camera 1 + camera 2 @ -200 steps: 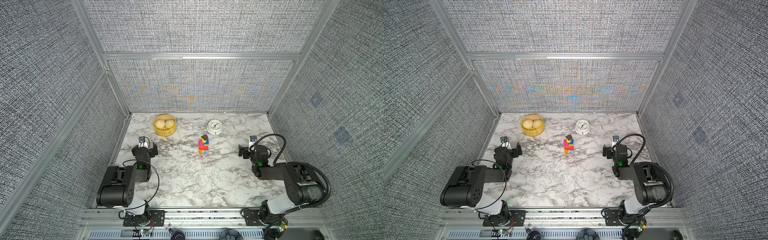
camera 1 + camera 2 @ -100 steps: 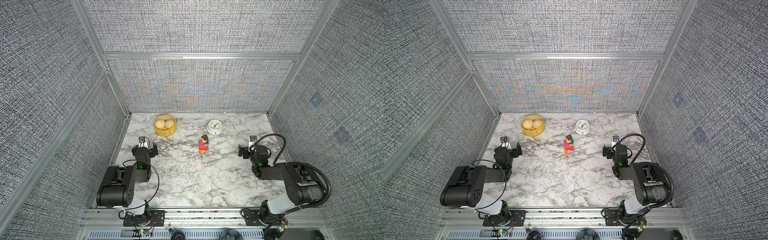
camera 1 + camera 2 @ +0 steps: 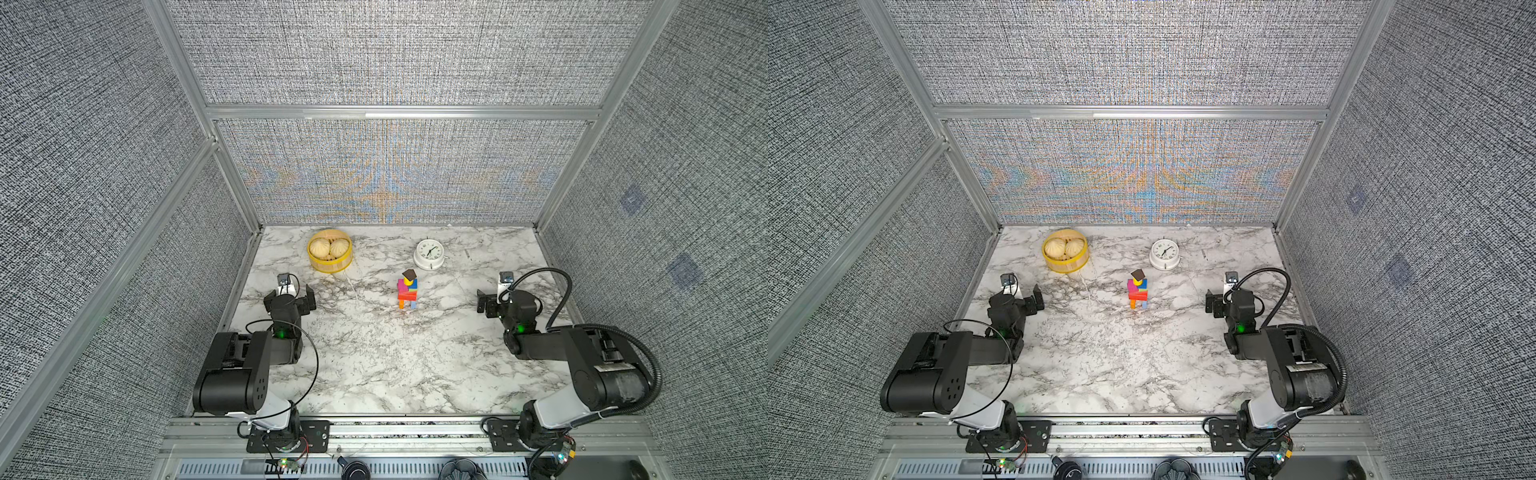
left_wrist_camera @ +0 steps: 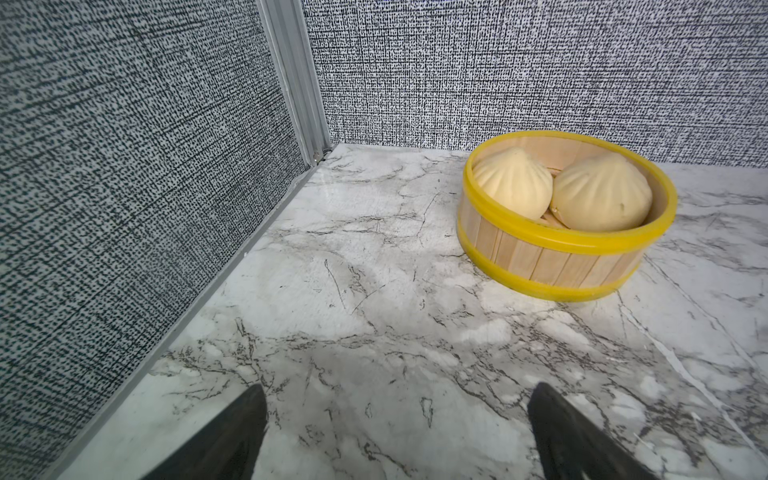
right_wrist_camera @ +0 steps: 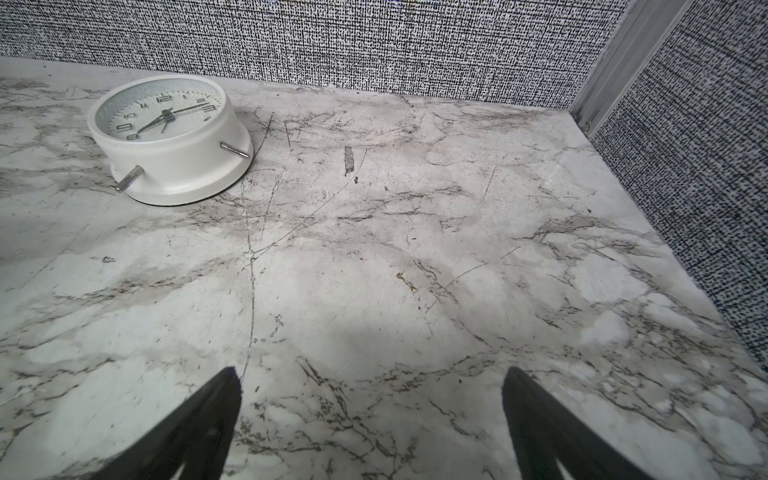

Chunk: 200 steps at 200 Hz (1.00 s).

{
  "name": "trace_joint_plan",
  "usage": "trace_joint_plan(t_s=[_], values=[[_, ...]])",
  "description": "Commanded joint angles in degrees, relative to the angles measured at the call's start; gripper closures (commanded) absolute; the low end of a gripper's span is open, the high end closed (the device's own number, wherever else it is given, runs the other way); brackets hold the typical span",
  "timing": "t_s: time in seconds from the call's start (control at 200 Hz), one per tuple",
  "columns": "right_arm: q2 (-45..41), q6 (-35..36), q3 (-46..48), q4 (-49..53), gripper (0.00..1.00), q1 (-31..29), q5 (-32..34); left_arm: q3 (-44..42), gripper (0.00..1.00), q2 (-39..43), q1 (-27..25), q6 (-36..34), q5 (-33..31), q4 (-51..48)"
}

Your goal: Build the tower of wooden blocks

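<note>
left gripper: your black left gripper point(image 4: 397, 390) stands wide and empty, well left of the white round plastic alarm clock point(image 3: 429, 254).
right gripper: your black right gripper point(image 5: 370, 372) is equally wide, holding nothing, right of the clock.
change: nothing has moved in the last second.
tower: the narrow painted wood block tower point(image 3: 407, 291) has orange and blue legs, red bricks and a dark brown cap. it stands upright just before the clock.
meaning: you look finished, as no loose blocks show.
surface: glossy veined marble table point(image 3: 374, 353).
</note>
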State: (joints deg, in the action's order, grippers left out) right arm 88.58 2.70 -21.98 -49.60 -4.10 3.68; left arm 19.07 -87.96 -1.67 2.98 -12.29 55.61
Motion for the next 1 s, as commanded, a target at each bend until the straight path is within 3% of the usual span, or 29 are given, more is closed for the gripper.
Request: trace_joint_plan(t_s=[0.0, 0.27, 0.995], values=[[0.0, -0.1, -0.1, -1.4, 0.01, -0.1, -0.1, 0.0, 0.01, -0.1, 0.0, -0.5, -0.3, 1.4], [0.1, -0.7, -1.0, 0.2, 0.01, 1.4, -3.3, 0.1, 0.01, -0.1, 0.1, -0.4, -0.2, 1.1], [0.1, -0.7, -0.9, 0.3, 0.01, 1.5, -3.4, 0.1, 0.01, -0.1, 0.1, -0.5, -0.2, 1.1]])
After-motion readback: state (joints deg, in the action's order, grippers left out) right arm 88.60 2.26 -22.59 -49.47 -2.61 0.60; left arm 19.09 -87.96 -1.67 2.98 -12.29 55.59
